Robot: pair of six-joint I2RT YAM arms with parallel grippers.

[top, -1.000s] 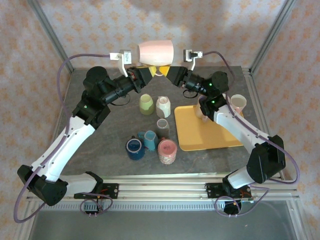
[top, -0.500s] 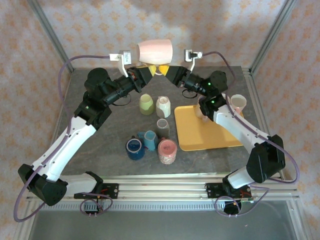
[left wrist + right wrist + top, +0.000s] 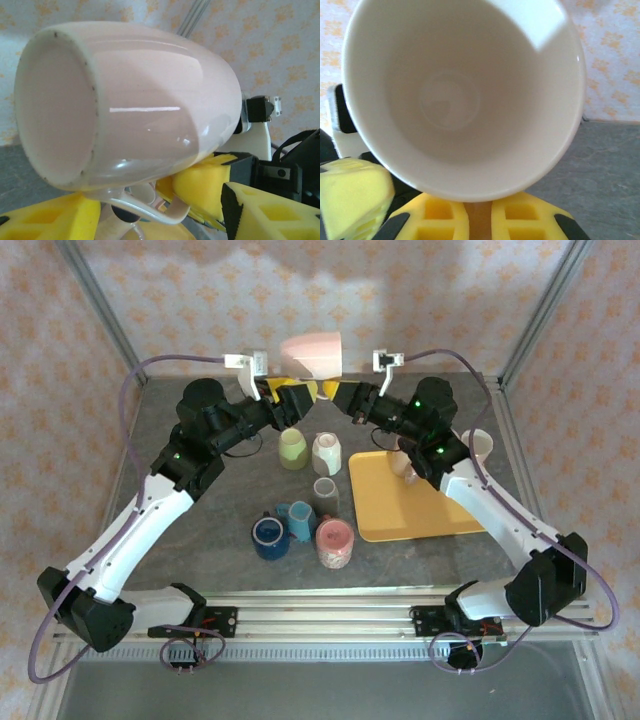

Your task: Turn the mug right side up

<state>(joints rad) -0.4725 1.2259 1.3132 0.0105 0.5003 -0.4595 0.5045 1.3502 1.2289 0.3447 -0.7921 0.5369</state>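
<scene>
- The pink mug [image 3: 312, 353] is seen from above, lifted off the table [image 3: 220, 505] at its far edge. It is laid on its side between the two grippers, with its handle turned downward.
- In the left wrist view the mug's flat base [image 3: 55, 105] is presented to the camera, and the handle [image 3: 145, 210] is seen hanging below the body. This cannot be made out from overhead.
- The left gripper [image 3: 155, 217] is shown there with its yellow fingers [image 3: 50, 220] spread wide apart. The handle lies in the gap and is touched by neither finger.
- In the right wrist view the mug's open mouth and pale inside [image 3: 450, 100] are faced. The right gripper [image 3: 479, 220] is seen closed on the strip of handle between its two yellow pads, so the mug is carried by this gripper.
- A foam finger of the right gripper [image 3: 205, 180] is caught in the left wrist view just under the mug body.
- A cluster is set out on the table below: a green cup [image 3: 292, 449], a white patterned mug [image 3: 327, 453], a grey cup [image 3: 326, 490], a dark blue mug [image 3: 269, 537], a light blue mug [image 3: 298, 520] and a speckled pink mug [image 3: 335, 543].
- A yellow tray [image 3: 420, 510] is laid to the right of them and is partly crossed by the right arm. A cream cup [image 3: 477, 447] is placed beside its far right corner.
</scene>
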